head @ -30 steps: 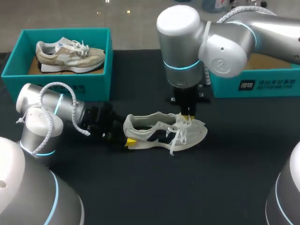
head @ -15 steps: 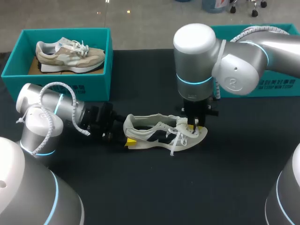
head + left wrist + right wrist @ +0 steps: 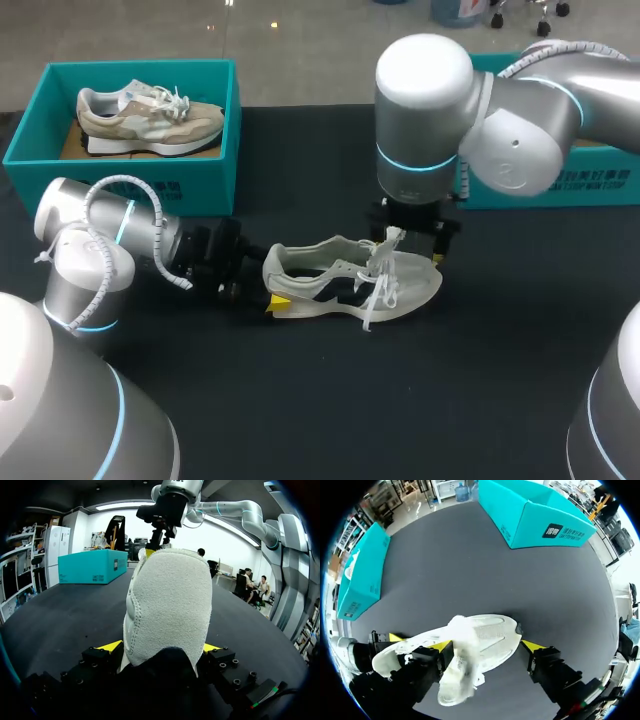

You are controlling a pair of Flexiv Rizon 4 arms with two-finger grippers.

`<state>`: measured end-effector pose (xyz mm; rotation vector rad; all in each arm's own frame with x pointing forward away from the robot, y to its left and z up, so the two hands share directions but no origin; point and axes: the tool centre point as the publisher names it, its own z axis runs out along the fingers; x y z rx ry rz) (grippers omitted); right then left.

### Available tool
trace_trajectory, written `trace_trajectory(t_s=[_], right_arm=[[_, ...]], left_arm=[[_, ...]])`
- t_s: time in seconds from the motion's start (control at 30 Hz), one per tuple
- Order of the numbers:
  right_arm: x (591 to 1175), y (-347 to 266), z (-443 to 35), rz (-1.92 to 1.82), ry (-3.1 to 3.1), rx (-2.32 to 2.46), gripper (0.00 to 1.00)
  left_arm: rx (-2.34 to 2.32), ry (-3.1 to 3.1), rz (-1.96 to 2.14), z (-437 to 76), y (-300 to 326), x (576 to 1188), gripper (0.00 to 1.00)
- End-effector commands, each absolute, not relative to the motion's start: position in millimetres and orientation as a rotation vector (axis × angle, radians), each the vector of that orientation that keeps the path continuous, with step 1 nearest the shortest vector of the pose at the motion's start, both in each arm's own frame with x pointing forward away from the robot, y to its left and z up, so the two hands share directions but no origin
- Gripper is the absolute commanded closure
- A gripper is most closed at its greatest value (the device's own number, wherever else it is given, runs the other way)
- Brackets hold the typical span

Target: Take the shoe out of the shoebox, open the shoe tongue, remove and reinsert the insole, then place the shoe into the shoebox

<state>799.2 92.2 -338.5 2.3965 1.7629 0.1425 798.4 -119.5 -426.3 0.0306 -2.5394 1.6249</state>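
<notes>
A pale grey sneaker (image 3: 340, 285) with dark side panels lies on the black table, toe to the right. My left gripper (image 3: 268, 298) is at its heel. In the left wrist view the heel (image 3: 167, 605) fills the gap between both yellow tips, so the left gripper (image 3: 160, 647) is shut on it. My right gripper (image 3: 410, 240) hangs just above the forefoot. The right gripper (image 3: 485, 646) is open wide and straddles the shoe (image 3: 485, 635). The tongue (image 3: 462, 640) stands up between its fingers, close to one of them, with loose laces (image 3: 375, 300) hanging over the side.
A teal shoebox (image 3: 215, 130) at the back left holds a beige sneaker (image 3: 150, 115). A second teal box (image 3: 560, 185) stands at the back right, behind my right arm. Bare black tabletop (image 3: 400, 400) lies in front of the shoe.
My right gripper was shut at the tongue and laces. It shifted toward the toe, then opened wide and lifted a little. The tongue now stands up. The left gripper kept still.
</notes>
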Motion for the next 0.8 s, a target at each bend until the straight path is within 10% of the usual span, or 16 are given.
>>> trace_trajectory(t_s=[0.03,0.8], right_arm=[[790,91,-306,0.275,1.827,2.354,0.00],[784,163,-252,0.568,2.463,1.764,0.00]], left_arm=[[0.030,-2.539,1.623,-430,-119,800,1.00],[0.030,-2.539,1.623,-430,-119,800,1.00]])
